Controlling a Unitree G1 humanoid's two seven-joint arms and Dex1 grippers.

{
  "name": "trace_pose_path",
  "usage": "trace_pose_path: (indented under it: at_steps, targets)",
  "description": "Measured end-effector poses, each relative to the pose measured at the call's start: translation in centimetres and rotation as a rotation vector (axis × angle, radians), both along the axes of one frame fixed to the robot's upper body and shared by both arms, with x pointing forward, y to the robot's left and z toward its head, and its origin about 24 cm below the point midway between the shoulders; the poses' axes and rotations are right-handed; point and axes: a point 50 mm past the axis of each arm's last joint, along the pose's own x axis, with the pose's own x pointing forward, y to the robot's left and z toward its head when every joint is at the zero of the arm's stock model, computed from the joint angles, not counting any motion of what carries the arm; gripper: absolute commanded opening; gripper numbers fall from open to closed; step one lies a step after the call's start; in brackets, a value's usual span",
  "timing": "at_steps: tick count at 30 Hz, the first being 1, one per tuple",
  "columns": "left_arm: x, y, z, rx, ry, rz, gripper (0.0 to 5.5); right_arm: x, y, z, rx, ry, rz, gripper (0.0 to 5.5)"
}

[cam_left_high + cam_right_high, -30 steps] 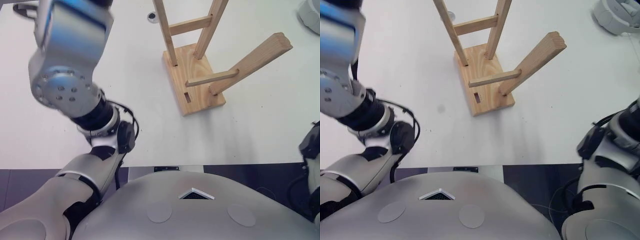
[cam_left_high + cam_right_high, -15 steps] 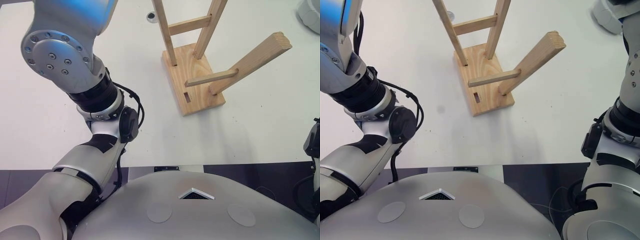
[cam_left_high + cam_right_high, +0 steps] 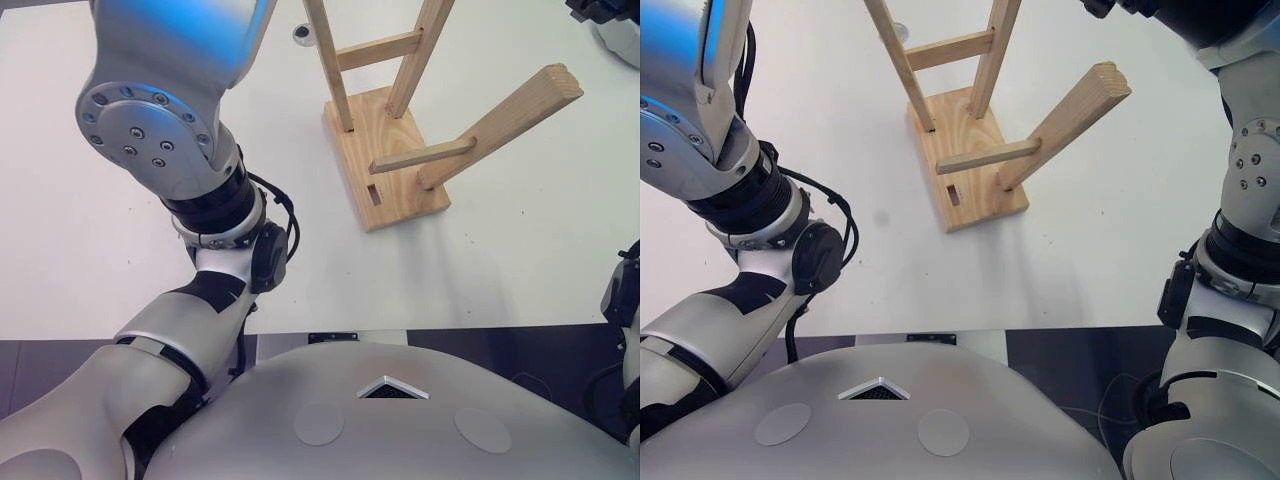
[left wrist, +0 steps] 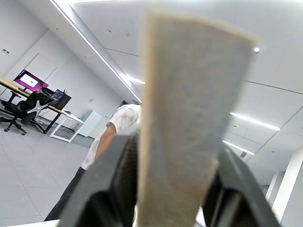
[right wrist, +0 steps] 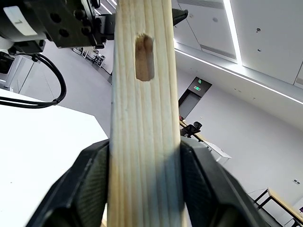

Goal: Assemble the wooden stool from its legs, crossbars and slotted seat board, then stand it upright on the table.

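Note:
The slotted seat board lies flat on the white table. Two legs stand upright in it, joined by a crossbar. A third leg leans out to the right with a loose crossbar on it. Both arms are raised on either side of the stool. In the left wrist view my left gripper is shut on a pale wooden leg. In the right wrist view my right gripper is shut on a leg with a mortise slot; the left gripper shows beyond it.
A small dark round part lies on the table behind the stool. A white device sits at the far right corner. The table's front edge runs just before my body. My left forearm stands over the table's left half.
My left arm has swung up and to the right, toward the stool. My right arm has risen into the upper right of the right eye view. The stool parts have not moved.

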Motion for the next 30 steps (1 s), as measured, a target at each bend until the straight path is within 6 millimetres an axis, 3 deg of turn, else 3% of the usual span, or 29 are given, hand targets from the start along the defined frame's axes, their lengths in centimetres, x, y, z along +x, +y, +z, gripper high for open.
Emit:
trace_pose_path:
  at_steps: [7, 8, 14, 17, 20, 23, 25, 27, 30]
  targets:
    - [0.3, 0.3, -0.6, 0.007, 0.038, 0.033, 1.1, 0.1, 0.0, -0.1, -0.017, 0.004, 0.011, 2.09]
    - [0.4, 0.4, -0.7, 0.008, 0.045, 0.041, 1.09, 0.1, 0.0, -0.2, -0.018, 0.007, 0.012, 2.47]
    - [0.8, 1.1, -1.3, -0.005, 0.085, 0.072, 1.03, 0.5, -0.2, -0.2, 0.014, -0.006, -0.046, 3.48]
    - [1.4, 2.4, -2.3, 0.017, 0.143, 0.165, 1.03, 0.9, -2.8, 1.1, 0.118, -0.046, -0.197, 4.01]
    - [2.2, 4.7, -3.9, 0.055, 0.227, 0.318, 1.03, 1.1, -8.3, 1.8, 0.219, -0.045, -0.477, 4.45]
    - [2.3, 6.3, -4.8, 0.079, 0.271, 0.411, 1.03, 1.1, -12.0, -2.2, 0.141, 0.113, -0.678, 4.45]
    - [1.3, 7.3, -6.2, 0.122, 0.309, 0.406, 1.03, 0.5, -13.3, -7.8, -0.02, 0.317, -0.768, 4.45]
    - [-2.0, 10.0, -9.3, 0.187, 0.388, 0.411, 1.03, -1.1, -13.4, -13.7, -0.172, 0.528, -0.777, 4.45]
    - [-5.4, 11.3, -11.9, 0.322, 0.482, 0.37, 1.03, -2.4, -11.4, -19.1, -0.403, 0.627, -0.685, 4.45]
